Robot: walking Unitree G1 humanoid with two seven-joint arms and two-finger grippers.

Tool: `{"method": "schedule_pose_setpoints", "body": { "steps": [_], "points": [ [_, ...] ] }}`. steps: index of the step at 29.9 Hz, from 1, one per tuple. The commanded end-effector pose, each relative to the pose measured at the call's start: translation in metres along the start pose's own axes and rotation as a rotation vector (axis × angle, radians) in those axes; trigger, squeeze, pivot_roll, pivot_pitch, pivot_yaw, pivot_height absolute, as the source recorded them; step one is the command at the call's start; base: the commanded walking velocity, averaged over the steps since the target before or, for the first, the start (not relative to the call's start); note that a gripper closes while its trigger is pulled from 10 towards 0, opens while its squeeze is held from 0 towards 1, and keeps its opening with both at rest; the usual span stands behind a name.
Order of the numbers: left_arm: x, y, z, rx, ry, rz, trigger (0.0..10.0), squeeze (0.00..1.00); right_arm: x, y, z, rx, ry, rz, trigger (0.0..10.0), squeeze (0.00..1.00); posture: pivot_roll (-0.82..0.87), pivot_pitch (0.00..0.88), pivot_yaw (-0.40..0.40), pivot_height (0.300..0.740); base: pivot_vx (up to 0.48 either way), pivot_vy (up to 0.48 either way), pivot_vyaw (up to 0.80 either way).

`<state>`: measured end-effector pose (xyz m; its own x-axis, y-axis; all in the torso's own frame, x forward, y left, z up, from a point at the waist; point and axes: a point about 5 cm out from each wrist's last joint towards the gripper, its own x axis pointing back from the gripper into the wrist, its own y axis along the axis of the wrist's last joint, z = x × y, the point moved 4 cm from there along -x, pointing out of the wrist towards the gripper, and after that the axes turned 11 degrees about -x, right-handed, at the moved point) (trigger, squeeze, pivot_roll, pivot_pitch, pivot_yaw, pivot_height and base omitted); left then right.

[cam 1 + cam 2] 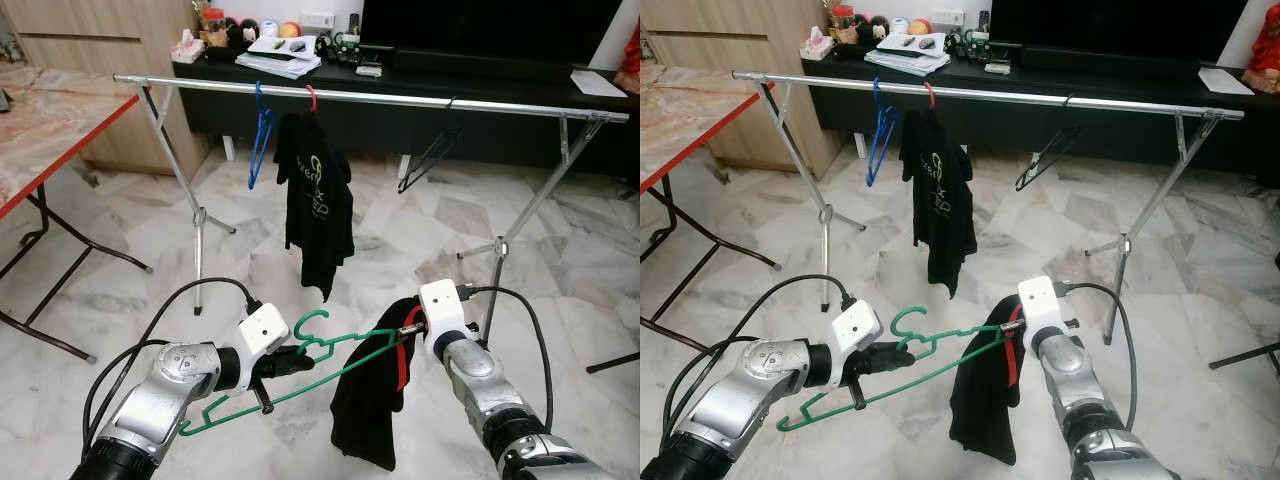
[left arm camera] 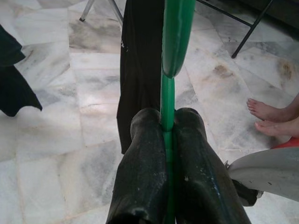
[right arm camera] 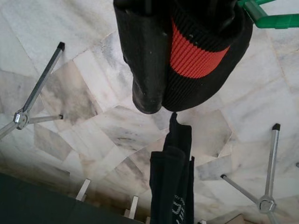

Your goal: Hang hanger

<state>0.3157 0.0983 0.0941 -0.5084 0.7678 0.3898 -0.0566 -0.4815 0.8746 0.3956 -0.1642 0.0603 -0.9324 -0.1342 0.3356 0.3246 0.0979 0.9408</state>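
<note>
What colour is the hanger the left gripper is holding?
Green. The hanger shows best in the left wrist view, clamped in the left gripper.

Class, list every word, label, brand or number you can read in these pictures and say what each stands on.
None can be read with certainty.
Black T-shirt hanging on the rail: greenish print, too creased and blurred to read.
Garment's edge in the right wrist view: small pale lettering, too small to read.
Papers on the dark cabinet: no legible text.
</note>
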Motion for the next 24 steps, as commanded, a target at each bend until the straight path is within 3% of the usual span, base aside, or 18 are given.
{"method": "schedule_pose_setpoints", "body": {
  "steps": [1, 24],
  "points": [
    [0.003, -0.0038, 0.0016, -0.006, 0.017, 0.03, 10.0, 0.0, 0.0012, -0.0002, -0.008, -0.018, -0.03, 0.001, 10.0, 0.0, -0.04, 0.098, -0.045, 0.74, 0.0, 0.0, 0.0],
    [0.0028, -0.0079, 0.0016, -0.023, 0.035, 0.059, 10.0, 0.0, 0.0037, -0.0061, -0.0135, 0.009, -0.052, 0.013, 10.0, 0.0, -0.04, 0.1, -0.043, 0.74, 0.0, 0.0, 0.0]
  ]
}}
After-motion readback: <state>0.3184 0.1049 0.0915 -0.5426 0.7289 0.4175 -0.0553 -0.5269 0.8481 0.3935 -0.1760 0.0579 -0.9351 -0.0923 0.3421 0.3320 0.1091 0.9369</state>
